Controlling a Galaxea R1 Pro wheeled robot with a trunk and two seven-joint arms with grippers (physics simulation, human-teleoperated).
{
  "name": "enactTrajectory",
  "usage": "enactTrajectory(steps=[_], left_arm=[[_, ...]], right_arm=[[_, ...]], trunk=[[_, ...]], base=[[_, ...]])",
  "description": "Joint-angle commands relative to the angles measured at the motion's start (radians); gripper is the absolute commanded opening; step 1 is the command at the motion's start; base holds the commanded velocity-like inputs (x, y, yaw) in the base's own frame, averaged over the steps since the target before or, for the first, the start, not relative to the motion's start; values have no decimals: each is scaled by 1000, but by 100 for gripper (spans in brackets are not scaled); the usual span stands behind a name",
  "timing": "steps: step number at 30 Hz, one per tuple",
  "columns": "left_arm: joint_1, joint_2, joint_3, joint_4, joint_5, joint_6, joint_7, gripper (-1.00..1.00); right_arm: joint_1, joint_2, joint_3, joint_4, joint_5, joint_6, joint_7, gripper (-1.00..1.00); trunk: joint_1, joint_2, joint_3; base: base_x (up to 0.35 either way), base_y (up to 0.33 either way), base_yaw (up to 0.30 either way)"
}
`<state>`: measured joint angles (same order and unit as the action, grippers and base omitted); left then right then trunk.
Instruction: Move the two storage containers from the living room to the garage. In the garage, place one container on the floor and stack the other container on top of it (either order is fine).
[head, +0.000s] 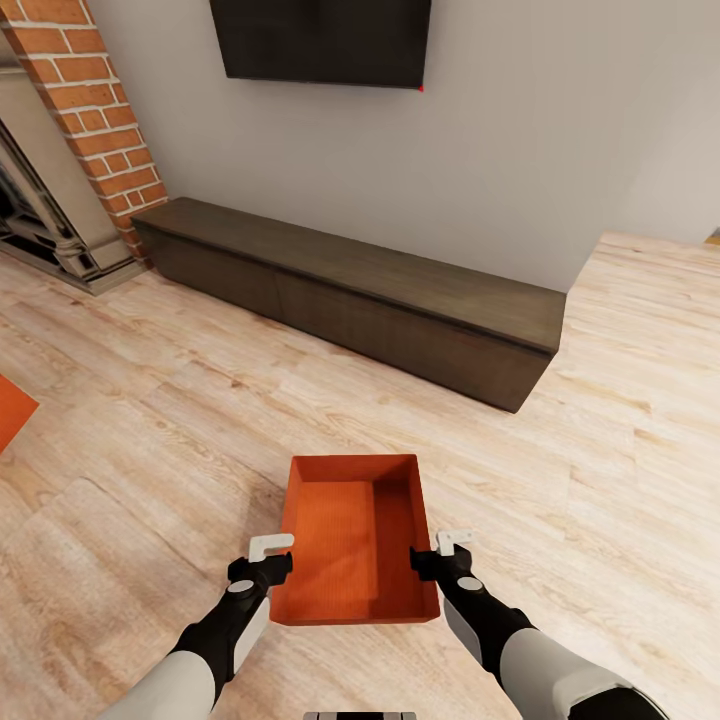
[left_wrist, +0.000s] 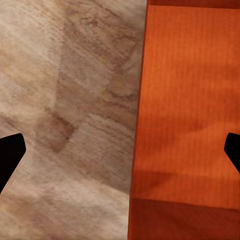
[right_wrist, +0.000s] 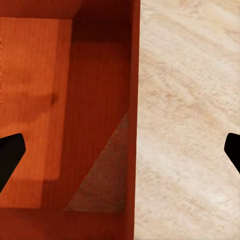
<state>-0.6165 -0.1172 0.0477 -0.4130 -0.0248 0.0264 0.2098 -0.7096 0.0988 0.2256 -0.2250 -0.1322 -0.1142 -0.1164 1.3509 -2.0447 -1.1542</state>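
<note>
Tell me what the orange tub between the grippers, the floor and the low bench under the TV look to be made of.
Tub: probably plastic, matte orange-red, with thin straight walls and fine ribbing inside.
Floor: seemingly wood plank or laminate, pale with visible grain and board seams, low sheen.
Bench: looks like dark-brown wood or veneer, matte, faint grain along the top.

Matt ribbed orange plastic tub (head: 355, 535), pale wood-plank floor (head: 150, 420), dk wood bench (head: 350, 280)

Two arms: pale grey upper casings, black forearm and wrist sections, each wrist bearing a round grey disc. Left gripper (head: 271, 548) and right gripper (head: 453, 541) had black fingers and white angular brackets; fingertips (left_wrist: 11, 155) rendered black in wrist views
</note>
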Motion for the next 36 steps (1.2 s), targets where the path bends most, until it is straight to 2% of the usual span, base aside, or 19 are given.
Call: enactTrajectory(steps=[1, 11, 36], left_arm=[[0, -1, 5, -1, -3, 3, 0, 100], [0, -1, 4, -1, -3, 3, 0, 100], [0, 1, 6, -1, -3, 3, 0, 100]], right_arm=[[-1, 0, 9, 1, -11, -4, -5, 100], [-1, 0, 9, 1, -10, -4, -5, 100], [-1, 1, 9, 1, -9, -6, -6, 100]], trunk=[[0, 0, -1], [0, 0, -1], [96, -175, -79]], base=[[0, 0, 0], [0, 0, 0], [0, 0, 0]])
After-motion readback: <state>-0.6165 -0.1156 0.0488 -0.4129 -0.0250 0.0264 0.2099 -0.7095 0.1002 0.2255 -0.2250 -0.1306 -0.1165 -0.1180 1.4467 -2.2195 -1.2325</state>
